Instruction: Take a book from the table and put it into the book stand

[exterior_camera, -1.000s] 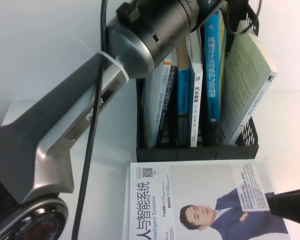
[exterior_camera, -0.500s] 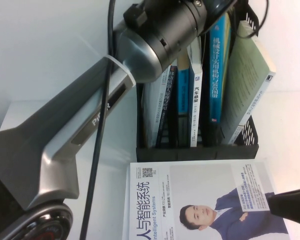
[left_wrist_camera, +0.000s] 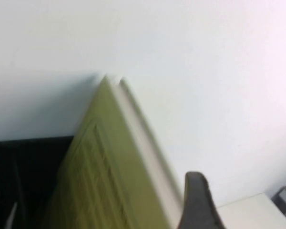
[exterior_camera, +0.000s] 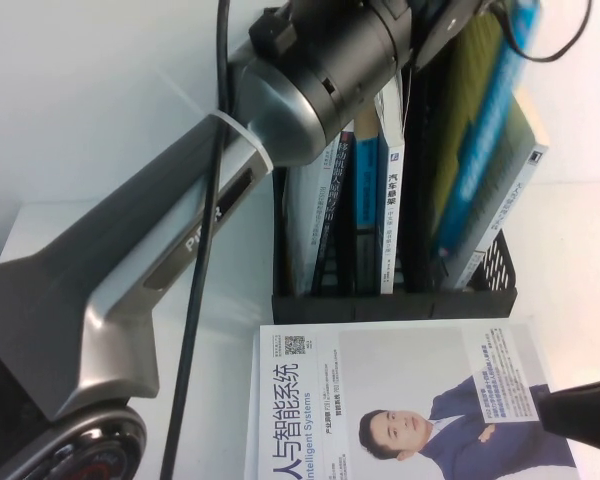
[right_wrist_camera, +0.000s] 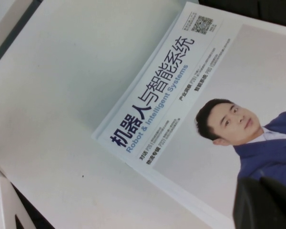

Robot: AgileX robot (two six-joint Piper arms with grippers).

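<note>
Placing step in hand: the book tilted in the right compartment of the book stand, leaning against a pale green-covered book at far right. Next move, by judgement: settling it upright and letting go. Left gripper above the stand, finger beside the book's edge; grip cannot be told. Right gripper near right, over the white book on the table; opening unclear.

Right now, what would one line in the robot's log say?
left gripper: at stand top, beside book | book: tilted in book stand right slot | right gripper: over white book
</note>
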